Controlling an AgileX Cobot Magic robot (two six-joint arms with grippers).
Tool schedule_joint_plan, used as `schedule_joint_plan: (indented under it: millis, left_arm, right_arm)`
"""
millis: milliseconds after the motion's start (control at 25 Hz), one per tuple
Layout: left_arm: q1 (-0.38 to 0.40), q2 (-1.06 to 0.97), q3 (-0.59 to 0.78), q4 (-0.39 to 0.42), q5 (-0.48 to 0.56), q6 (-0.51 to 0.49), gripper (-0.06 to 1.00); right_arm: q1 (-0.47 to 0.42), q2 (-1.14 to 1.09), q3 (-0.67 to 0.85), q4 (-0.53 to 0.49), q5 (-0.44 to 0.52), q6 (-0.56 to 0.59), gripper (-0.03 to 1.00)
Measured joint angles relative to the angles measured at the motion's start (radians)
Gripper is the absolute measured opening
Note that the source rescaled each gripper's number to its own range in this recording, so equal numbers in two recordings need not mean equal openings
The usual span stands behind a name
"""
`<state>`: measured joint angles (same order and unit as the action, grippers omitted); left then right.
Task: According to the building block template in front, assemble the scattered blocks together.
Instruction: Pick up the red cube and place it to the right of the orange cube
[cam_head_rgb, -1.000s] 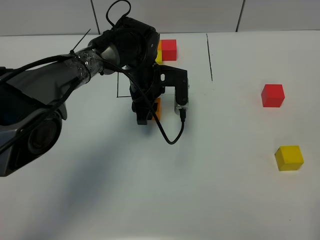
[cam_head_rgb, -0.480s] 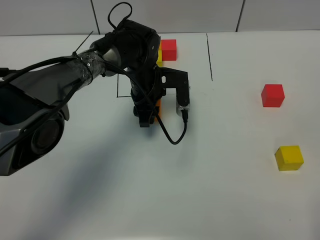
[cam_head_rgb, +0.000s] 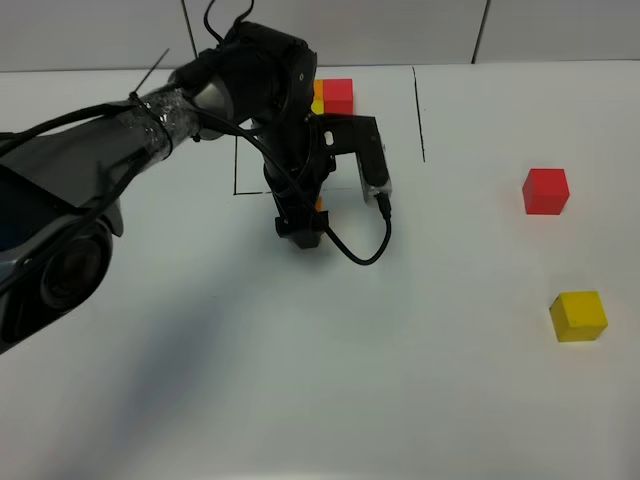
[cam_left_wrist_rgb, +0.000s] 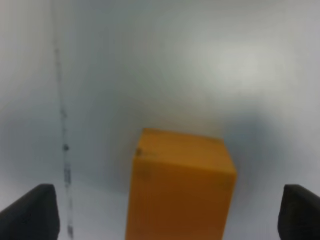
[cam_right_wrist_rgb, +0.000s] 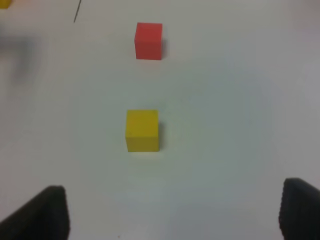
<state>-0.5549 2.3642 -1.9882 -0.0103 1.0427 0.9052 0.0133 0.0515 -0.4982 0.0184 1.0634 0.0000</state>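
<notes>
The building block template (cam_head_rgb: 338, 97) sits at the back of the table, its red cube showing beside slivers of yellow and orange, within a thin black frame (cam_head_rgb: 420, 110). My left gripper (cam_head_rgb: 308, 218) stands open astride the orange block (cam_head_rgb: 319, 203), close to the frame's front line; the arm hides most of that block. In the left wrist view the orange block (cam_left_wrist_rgb: 180, 185) rests on the table between my spread fingers (cam_left_wrist_rgb: 30, 214), untouched. The red block (cam_head_rgb: 546, 190) and yellow block (cam_head_rgb: 578, 316) lie far right. My right gripper (cam_right_wrist_rgb: 170, 212) hovers open short of the yellow block (cam_right_wrist_rgb: 142, 130), and the red block (cam_right_wrist_rgb: 148, 41) lies beyond it.
A black cable (cam_head_rgb: 360, 255) loops from the left wrist onto the white table (cam_head_rgb: 450, 400). The left arm (cam_head_rgb: 130, 130) stretches in from the left edge. A grey tiled wall (cam_head_rgb: 400, 30) closes off the back.
My left gripper has gone from shut to wide open, with the orange block still on the table. The wrist has shifted slightly right and back.
</notes>
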Motion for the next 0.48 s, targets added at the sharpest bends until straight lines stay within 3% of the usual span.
schedule_joint_plan:
  millis: [200,480]
  left_arm:
    - [0.0,-0.082,0.0,-0.015,-0.019,-0.045,1.0]
    - [0.05,-0.128,0.0,0.018,-0.072,-0.304,1.0]
  right_arm:
    - [0.0,0.0,0.0,0.0,0.0,0.0,0.72]
    - [0.0,0.0,0.0,0.0,0.0,0.0,0.72]
